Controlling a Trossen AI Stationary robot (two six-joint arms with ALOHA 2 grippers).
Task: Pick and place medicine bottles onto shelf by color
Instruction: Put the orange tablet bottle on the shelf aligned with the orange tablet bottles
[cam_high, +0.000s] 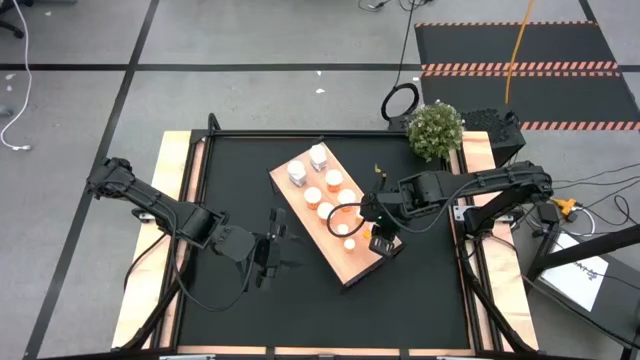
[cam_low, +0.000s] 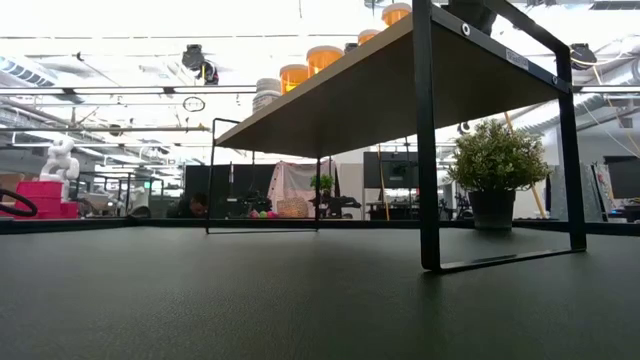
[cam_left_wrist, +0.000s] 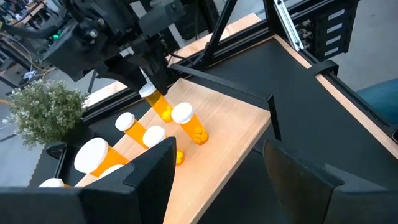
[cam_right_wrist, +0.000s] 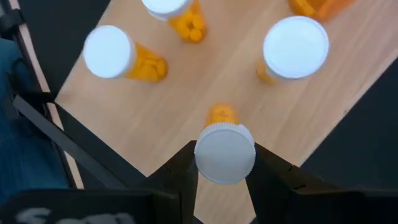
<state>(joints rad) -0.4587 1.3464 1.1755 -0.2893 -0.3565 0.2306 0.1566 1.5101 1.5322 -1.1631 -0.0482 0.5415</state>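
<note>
Gripping a small orange bottle (cam_right_wrist: 224, 149) by its white cap, upright, the right hand (cam_right_wrist: 225, 163) hangs directly above the shelf (cam_right_wrist: 186, 112); left hand (cam_left_wrist: 214, 177) waits wide open.

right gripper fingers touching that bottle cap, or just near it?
Touching. In the right wrist view both fingers press the sides of the small orange bottle at its white cap, with no gap, above the shelf.
</note>
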